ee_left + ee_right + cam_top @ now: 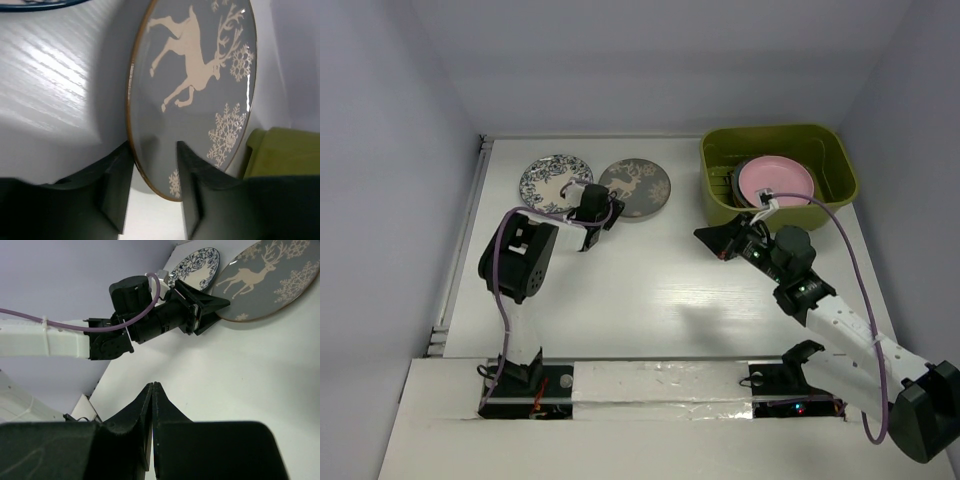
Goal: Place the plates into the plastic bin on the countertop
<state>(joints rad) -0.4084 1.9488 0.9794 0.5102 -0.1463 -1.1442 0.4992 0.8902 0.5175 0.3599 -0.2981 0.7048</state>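
Observation:
The grey plate with a white deer (638, 186) lies flat on the countertop (650, 290), next to the blue-white floral plate (552, 180). My left gripper (608, 215) is open at the deer plate's near-left rim. In the left wrist view the rim (150, 170) sits between the spread fingers (117, 185), which are not closed on it. The olive-green bin (830, 150) stands at the back right with the pink plate (775, 180) on top inside; darker plates under it are mostly hidden. My right gripper (702, 236) is shut and empty, left of the bin's front corner.
Pale lilac walls surround the white top. The right wrist view shows the left arm's gripper (220, 305) touching the deer plate (270, 280) and the floral plate (197, 265) behind. A corner of the bin (285, 150) shows beyond the deer plate.

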